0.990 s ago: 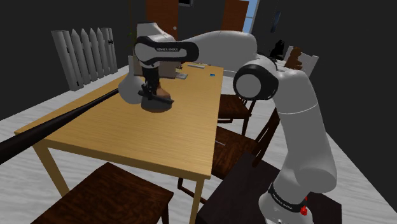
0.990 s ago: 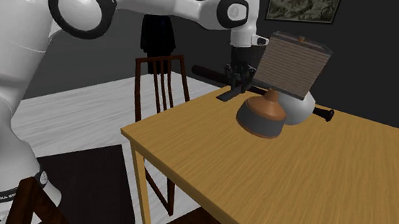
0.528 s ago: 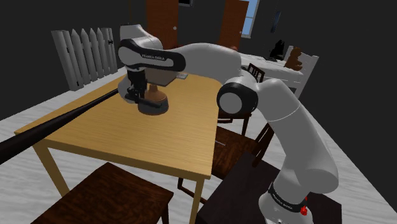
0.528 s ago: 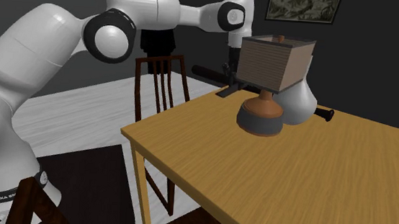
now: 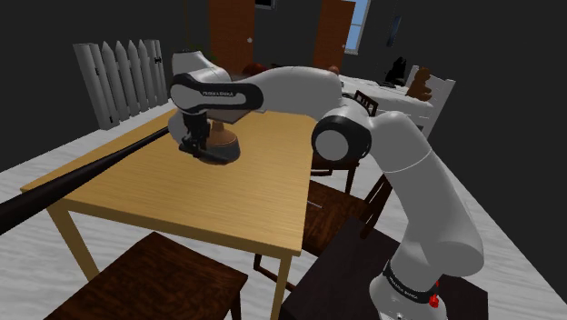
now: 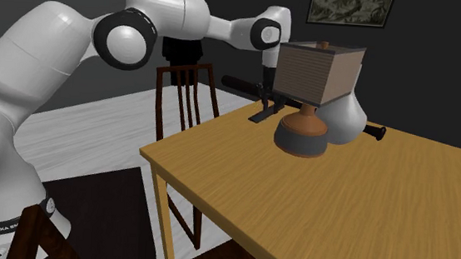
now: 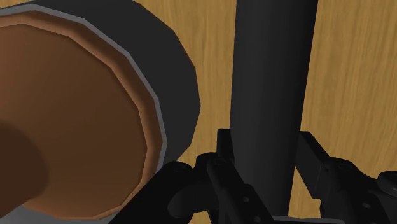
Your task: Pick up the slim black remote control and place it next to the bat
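The gripper point(image 7: 267, 151) clasps a black remote point(image 7: 270, 76) beside a brown dark-rimmed base point(image 7: 76, 114).

Colours noted: slim black remote control point(image 7: 270, 83), uniform black. all-black end effector point(image 7: 266, 153). light wooden counter point(image 7: 356, 70), tan with streaked grain. round lamp base point(image 7: 70, 114), reddish-brown dome with a dark grey rim. box-shaped lampshade point(image 6: 318, 72), brown with fine horizontal stripes. long bat point(image 5: 82, 177), black.

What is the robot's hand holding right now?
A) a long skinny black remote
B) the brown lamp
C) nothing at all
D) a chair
A: in the wrist view the gripper is shut on the slim black remote, which runs out from between its two sides, just beside the lamp's brown base.
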Robot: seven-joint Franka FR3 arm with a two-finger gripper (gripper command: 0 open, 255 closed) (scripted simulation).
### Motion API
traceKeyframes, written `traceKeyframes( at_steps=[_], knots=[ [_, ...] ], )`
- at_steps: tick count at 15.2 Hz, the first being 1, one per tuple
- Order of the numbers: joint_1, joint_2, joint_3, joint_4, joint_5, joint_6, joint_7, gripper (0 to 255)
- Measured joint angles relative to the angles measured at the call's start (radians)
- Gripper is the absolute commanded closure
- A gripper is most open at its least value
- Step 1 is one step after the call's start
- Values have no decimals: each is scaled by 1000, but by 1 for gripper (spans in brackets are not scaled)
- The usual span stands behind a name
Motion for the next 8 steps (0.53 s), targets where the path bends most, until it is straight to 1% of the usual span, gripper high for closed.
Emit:
traceKeyframes(
  at_steps=[8],
  knots=[
    [1,-4,1,-116,-2,111,6,255]
  ],
)
